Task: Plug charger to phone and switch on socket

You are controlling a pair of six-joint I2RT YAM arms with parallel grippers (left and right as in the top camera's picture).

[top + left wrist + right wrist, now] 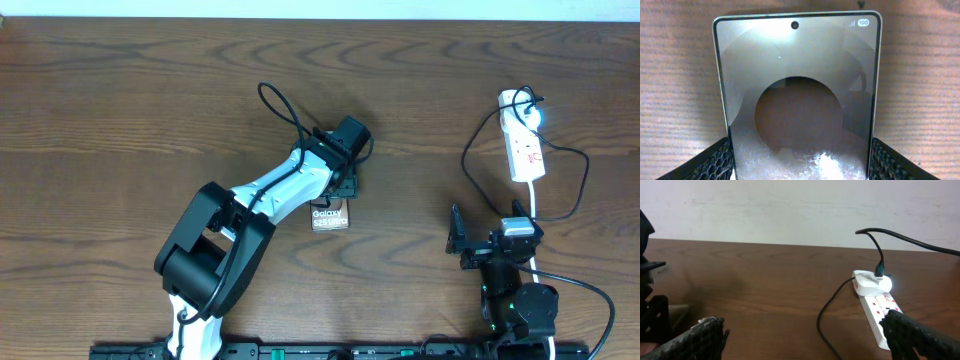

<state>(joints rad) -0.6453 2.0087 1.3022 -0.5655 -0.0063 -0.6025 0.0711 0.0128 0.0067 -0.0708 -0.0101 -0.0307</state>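
Worktop: we see a dark brown wood-grain worktop [110, 100] carrying everything. A pale wall [790, 205] stands behind it in the right wrist view.
Left arm: the white-and-black left arm [270, 190] reaches on a slant from the near left edge to the middle of the worktop.
Left end effector: the left end effector [800, 145] is narrowed onto the phone. One black textured finger [715, 160] stands against each long edge, so we read it as holding the slab by its sides.
Phone: the phone [330, 216] sits at the centre of the worktop, well apart from the socket. One end is tucked under the left end effector and the free end points toward the near edge, showing white "Galaxy" lettering. From the left wrist, its glossy face shows a punch-hole at the far end and a round dark reflection. We cannot tell whether it lies on the worktop or is raised.
Right end effector: the right end effector [804, 324] is spread wide, well above the worktop at the near right, facing the socket.
Socket: the socket [527, 150] lies at the far right of the worktop, lengthwise front to back, with red markings on top. Its thick white cord [531, 200] runs toward the right arm.
Charger: the charger [466, 160] has its white plug head [872, 282] seated at the socket's far end. Its thin black cable loops out to the left of the strip.
Connector tip: we cannot make it out.
Glow: a bright white spot shows beside the plug head. We cannot tell whether it is a lamp or glare.
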